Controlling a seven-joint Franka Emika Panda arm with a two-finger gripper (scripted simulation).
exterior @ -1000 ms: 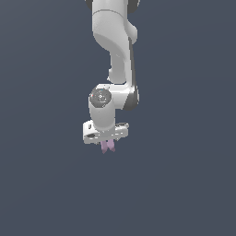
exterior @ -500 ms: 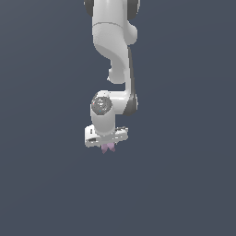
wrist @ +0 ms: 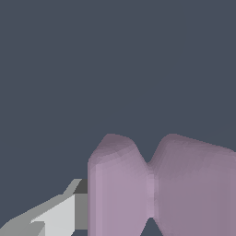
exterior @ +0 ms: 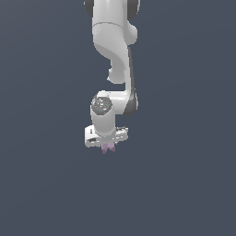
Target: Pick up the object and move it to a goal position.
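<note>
A white, jointed robot arm [exterior: 113,55] reaches down from the top of the exterior view against a flat, dark slate-blue background [exterior: 41,184] that fills the whole picture. At the arm's lower end sits the white two-fingered gripper [exterior: 108,144], its broad hand block lying crosswise under a round grey joint cap [exterior: 101,104]. A tiny pale lilac-pink object shaped like a bow tie [exterior: 109,148], two flared lobes pinched at a narrow waist, peeks out directly beneath that block, touching it and standing between the fingers; it is far smaller than the gripper. In the wrist view the same lilac-pink object [wrist: 161,189] looms large and close to the camera, its two lobes side by side with the pinched waist between them, and one pale grey finger [wrist: 57,214] presses flush against the outer face of one lobe. The other finger is outside that picture. The jaws stand closed on the object, which is gripped with nothing but the plain dark background visible around and beneath it. No container shows in either view.
</note>
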